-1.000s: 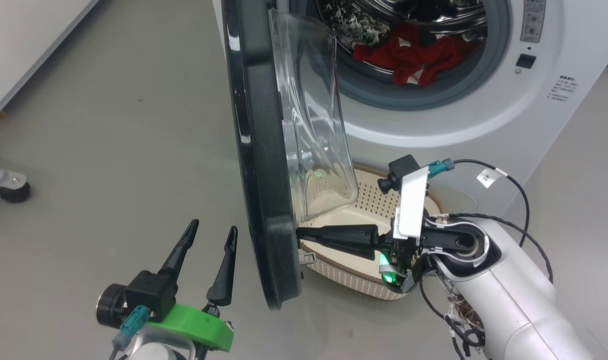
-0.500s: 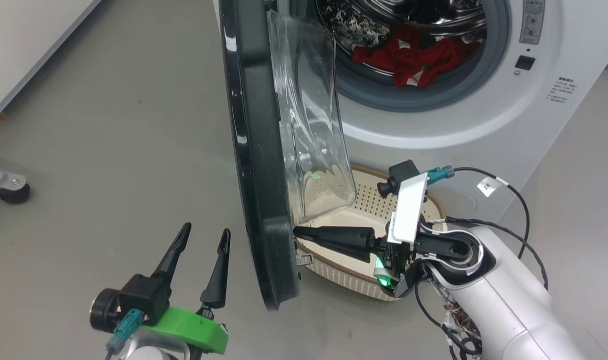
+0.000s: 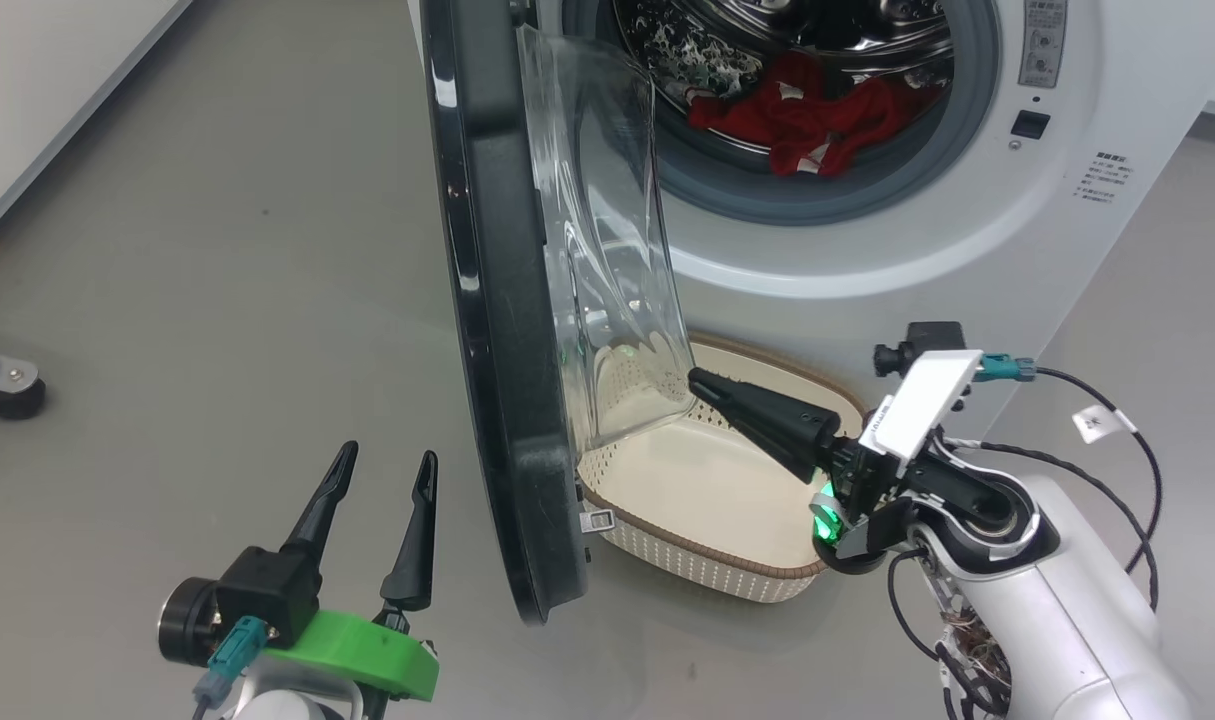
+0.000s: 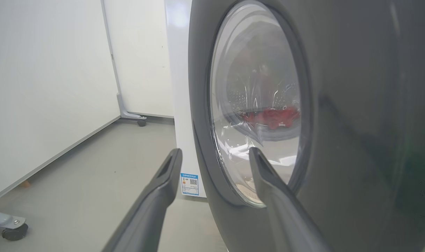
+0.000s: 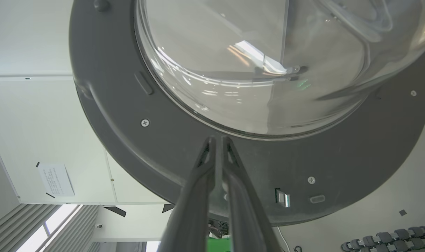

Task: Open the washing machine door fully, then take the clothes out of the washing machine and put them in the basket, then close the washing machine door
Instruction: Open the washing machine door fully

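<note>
Standing at the upper right of the head view: washing machine [image 3: 967, 250], white front-loader, grey rubber ring, steel drum exposed. Washing machine door [image 3: 497, 330]: black rim seen edge-on, swung out from the machine's front, clear glass bowl facing the drum side. Clothes [image 3: 807, 115]: red fabric with white patches, lying in a heap at the bottom of the drum, inside the machine. Basket [image 3: 707, 560]: cream, brown rim, on the grey floor [image 3: 217, 250] directly in front of the machine below the opening, its left end behind the door's lower edge. Right gripper [image 3: 697, 377]: fingers pressed together, nothing between them, tips above the basket and just beside the lower corner of the glass bowl; contact with the glass cannot be told. Left gripper [image 3: 389, 450]: fingers spread wide, holding nothing, on the door's outer side, apart from the rim. Blue label sticker [image 4: 189, 183]: low on the machine's side panel. Caster wheel [image 3: 7, 395]: at the far left of the floor.
</note>
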### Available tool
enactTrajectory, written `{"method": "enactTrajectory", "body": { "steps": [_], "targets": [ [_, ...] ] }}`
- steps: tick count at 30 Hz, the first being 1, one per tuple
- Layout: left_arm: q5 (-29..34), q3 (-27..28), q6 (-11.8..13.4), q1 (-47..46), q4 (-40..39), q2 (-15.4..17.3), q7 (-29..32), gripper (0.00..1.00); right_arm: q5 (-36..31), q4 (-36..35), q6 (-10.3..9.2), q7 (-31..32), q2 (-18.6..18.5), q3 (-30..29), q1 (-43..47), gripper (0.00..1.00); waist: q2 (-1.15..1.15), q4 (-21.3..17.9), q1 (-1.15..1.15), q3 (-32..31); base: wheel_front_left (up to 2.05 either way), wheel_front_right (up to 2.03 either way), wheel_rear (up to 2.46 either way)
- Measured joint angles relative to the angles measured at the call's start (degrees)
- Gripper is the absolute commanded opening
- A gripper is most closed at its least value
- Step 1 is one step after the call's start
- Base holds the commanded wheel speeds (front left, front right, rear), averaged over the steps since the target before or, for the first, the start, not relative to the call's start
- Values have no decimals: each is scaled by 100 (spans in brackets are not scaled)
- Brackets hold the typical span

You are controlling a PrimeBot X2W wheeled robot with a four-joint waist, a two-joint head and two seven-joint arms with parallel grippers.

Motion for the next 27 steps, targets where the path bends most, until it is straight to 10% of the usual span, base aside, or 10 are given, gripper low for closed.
{"method": "enactTrajectory", "body": {
  "steps": [1,3,27],
  "targets": [
    [3,5,0,0,-2,0,0,100,-27,-13,12,-82,-25,-55,46,47,0,-6,0,-6,0,0,0],
    [31,21,0,0,-3,0,0,100,-127,-33,13,-353,-68,-223,140,100,0,-17,0,-20,0,0,0],
    [108,371,3,225,12,4,0,100,-4712,-85,-203,-4855,-1450,-756,1209,100,0,-201,0,-299,0,0,0]
  ]
}}
